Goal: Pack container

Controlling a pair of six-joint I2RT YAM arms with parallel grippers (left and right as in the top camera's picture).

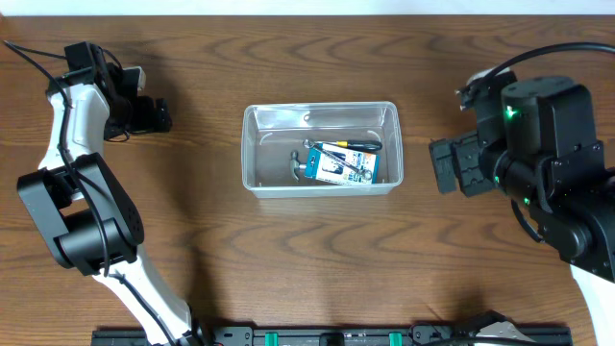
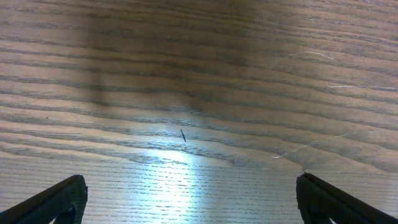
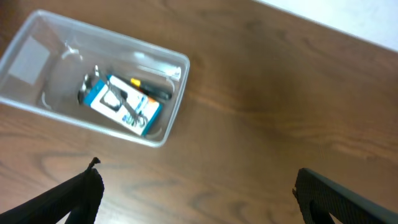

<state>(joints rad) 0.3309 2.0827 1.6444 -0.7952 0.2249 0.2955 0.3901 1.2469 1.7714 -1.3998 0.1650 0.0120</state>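
The clear plastic container (image 1: 259, 144) stands at the table's middle. It also shows in the right wrist view (image 3: 34, 43). Inside it lie a blue-and-white box (image 1: 341, 165), a black-handled screwdriver (image 1: 357, 145) and a small metal tool (image 1: 296, 163). My left gripper (image 1: 154, 115) is open and empty at the far left, over bare wood (image 2: 186, 199). My right gripper (image 1: 447, 165) is open and empty to the right of the container, above bare table (image 3: 196, 199).
A black rail (image 1: 327, 336) runs along the table's front edge. Cables trail from both arms at the back corners. The wooden table (image 1: 317, 259) stretches in front of the container.
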